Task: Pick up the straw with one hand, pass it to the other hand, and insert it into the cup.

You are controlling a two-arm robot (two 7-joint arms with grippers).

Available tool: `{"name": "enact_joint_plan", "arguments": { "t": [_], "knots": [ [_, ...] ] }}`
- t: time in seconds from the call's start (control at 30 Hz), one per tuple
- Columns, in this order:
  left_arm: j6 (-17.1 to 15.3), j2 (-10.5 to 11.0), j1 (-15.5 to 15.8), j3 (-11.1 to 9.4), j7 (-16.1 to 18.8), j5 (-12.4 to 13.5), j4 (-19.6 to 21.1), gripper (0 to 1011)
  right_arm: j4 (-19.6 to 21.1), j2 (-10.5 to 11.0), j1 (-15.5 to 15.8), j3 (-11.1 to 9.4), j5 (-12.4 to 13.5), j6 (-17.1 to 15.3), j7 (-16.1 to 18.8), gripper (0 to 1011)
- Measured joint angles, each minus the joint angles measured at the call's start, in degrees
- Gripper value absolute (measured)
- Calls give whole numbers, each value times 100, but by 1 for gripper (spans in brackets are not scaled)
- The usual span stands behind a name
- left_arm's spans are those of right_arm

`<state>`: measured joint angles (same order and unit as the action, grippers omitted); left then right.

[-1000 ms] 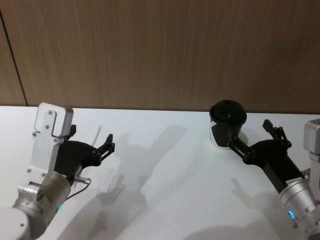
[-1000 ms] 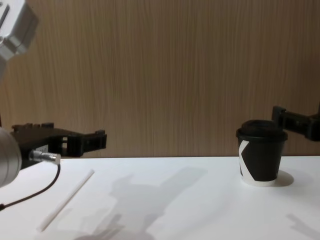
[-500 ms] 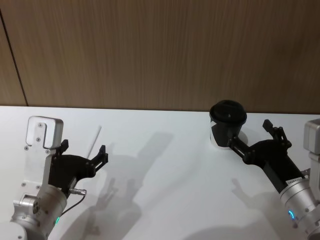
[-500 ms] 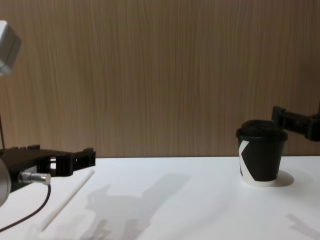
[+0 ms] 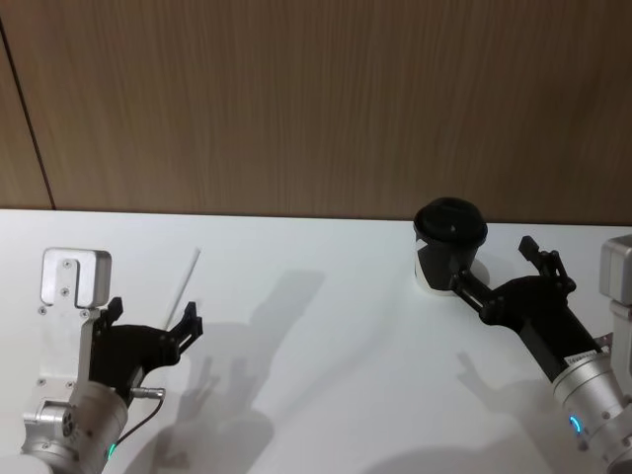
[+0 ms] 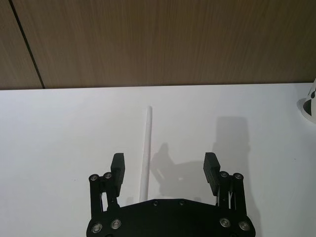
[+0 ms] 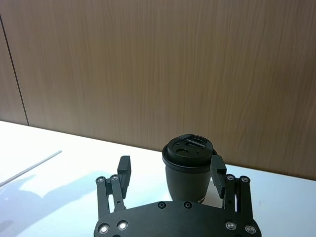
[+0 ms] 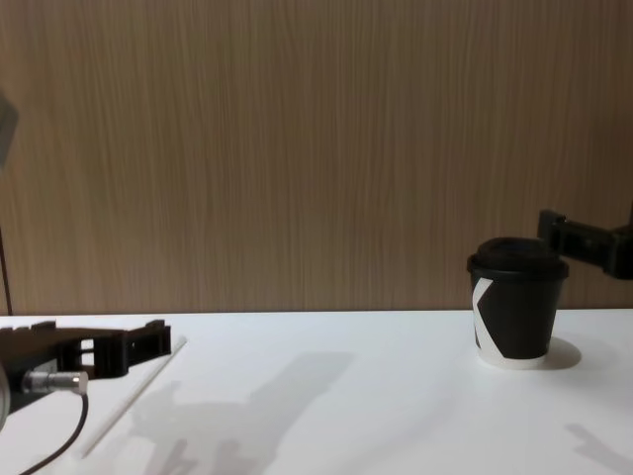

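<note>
White table [image 5: 326, 395] against a wood-panel wall [image 5: 316, 99].
Soft grey shadows [image 5: 286, 296] lie on the table; the wall has fine vertical grain and one dark seam [image 5: 27, 109], perhaps a panel joint.

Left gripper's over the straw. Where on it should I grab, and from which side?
Take the straw across its thin shaft, coming straight down from above: it lies flat on the table, running lengthwise between the open fingers of the left gripper. Centre it first. Probably grip its near half, leaving a long free end for the handover.
</note>
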<state>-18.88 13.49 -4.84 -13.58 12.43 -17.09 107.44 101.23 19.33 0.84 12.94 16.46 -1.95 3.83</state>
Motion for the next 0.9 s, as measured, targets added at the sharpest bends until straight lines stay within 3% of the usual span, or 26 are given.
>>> {"name": "enact_joint_plan", "arguments": {
  "t": [0.47,0.9],
  "knots": [
    [-427,-231,-69,110,112,-142,-18,1003,0,0,0,0,0,0,0,1001],
    [-705,-355,85,167,129,-180,-210,1003,0,0,0,0,0,0,0,1001]
  ]
}}
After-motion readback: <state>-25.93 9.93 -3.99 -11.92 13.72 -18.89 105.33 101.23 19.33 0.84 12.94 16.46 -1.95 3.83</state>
